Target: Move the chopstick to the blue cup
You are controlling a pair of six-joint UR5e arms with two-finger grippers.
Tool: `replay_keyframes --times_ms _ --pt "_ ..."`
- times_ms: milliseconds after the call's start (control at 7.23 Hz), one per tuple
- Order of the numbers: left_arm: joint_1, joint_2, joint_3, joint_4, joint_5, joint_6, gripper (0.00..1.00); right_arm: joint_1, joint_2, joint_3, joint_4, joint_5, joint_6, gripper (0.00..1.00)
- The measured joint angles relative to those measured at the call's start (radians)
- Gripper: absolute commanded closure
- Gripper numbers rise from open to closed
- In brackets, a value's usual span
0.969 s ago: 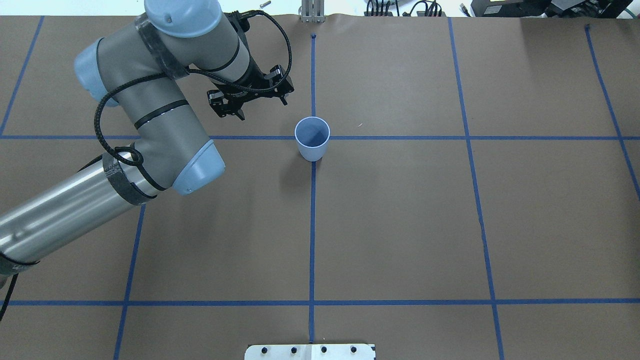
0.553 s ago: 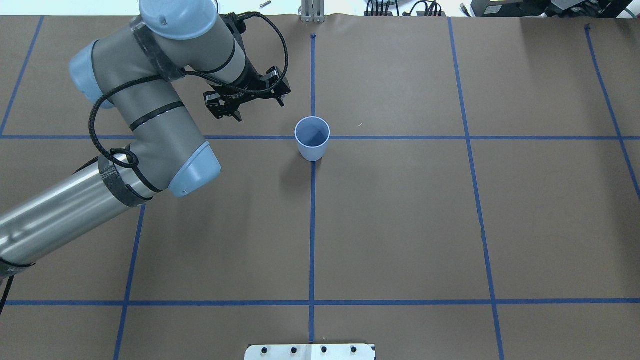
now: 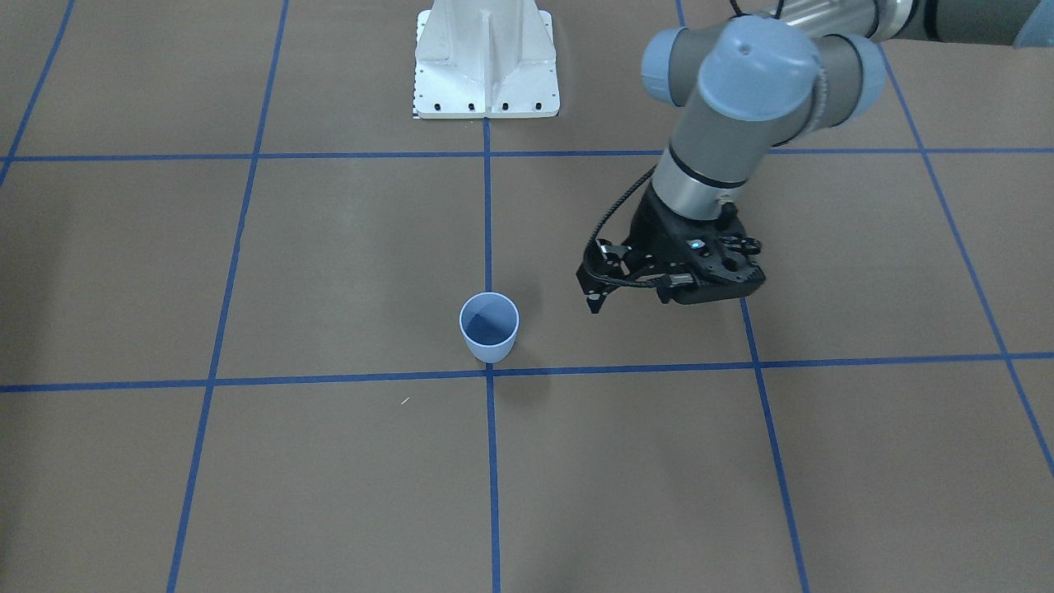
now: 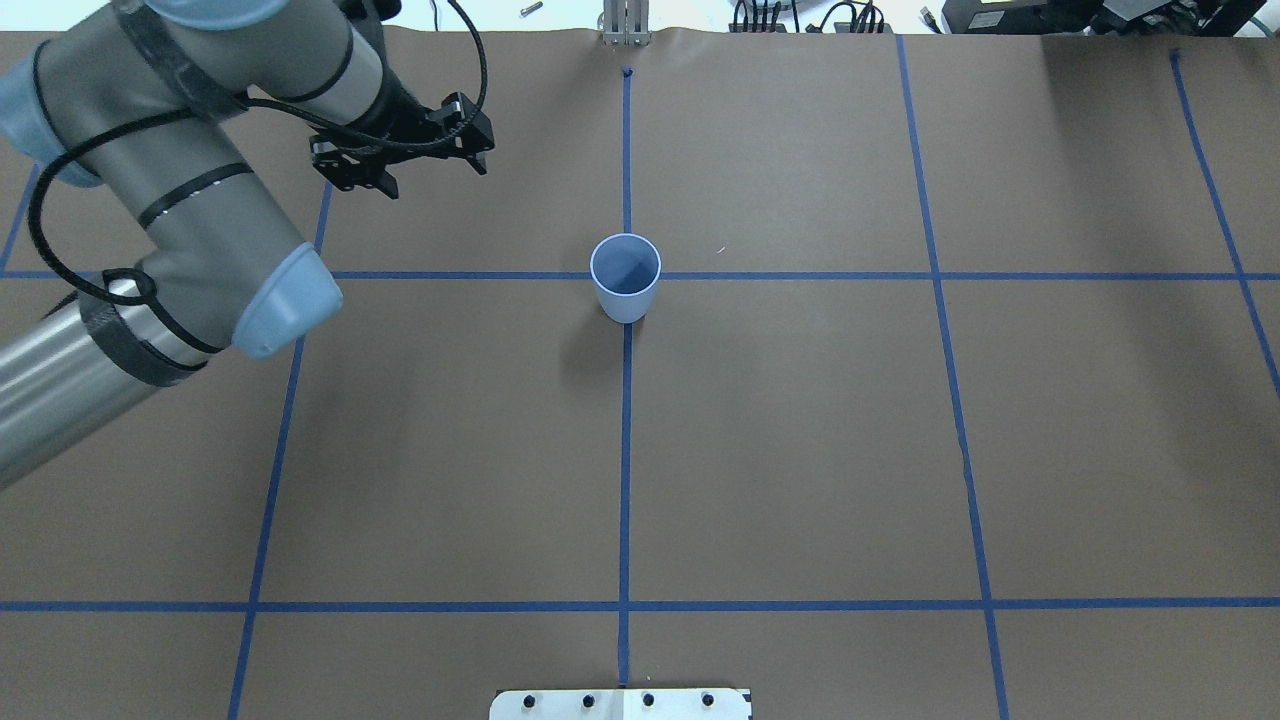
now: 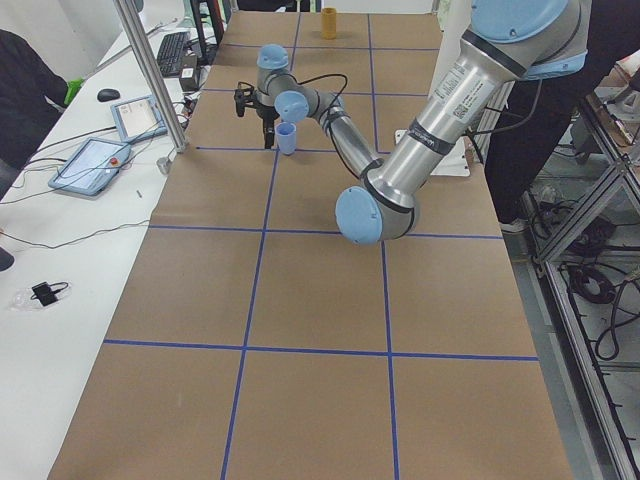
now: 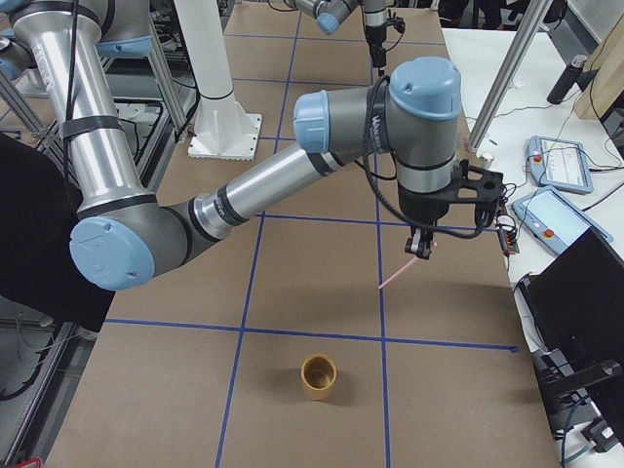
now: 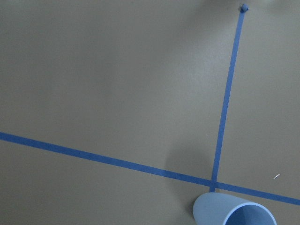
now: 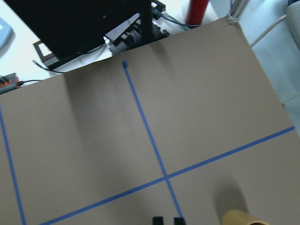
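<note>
near the worktop's far edge the empty, wide-spread left gripper [image 4: 435, 178] is backing away from the blue cup [image 4: 625, 278] at mid-worktop, likely clearing room for the right gripper [image 6: 421, 252], pinching the chopstick [image 6: 400, 275] aloft by the right end.

No legible text, number or brand in any view. White label [image 5: 462, 86] on the left arm [image 5: 425, 150], exterior left view: dark print, too small to read. Tablet [image 5: 92, 162] on the side bench: screen content illegible.
</note>
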Motion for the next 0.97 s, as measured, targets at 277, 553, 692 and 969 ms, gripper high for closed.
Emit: replay_keyframes --times_ms 277,553,692,969 --pt "-0.132 0.095 -0.006 -0.001 -0.073 0.193 0.02 -0.189 0.122 0.047 -0.018 0.023 0.206 1.00" --pt "-0.246 0.191 -0.005 -0.001 -0.127 0.398 0.02 -0.354 0.229 0.053 0.072 0.024 0.411 1.00" --pt "-0.287 0.231 -0.003 -0.001 -0.143 0.485 0.02 -0.434 0.288 0.047 0.123 0.020 0.506 1.00" --pt "-0.326 0.275 0.004 -0.003 -0.154 0.556 0.02 -0.601 0.403 0.035 0.155 -0.033 0.664 1.00"
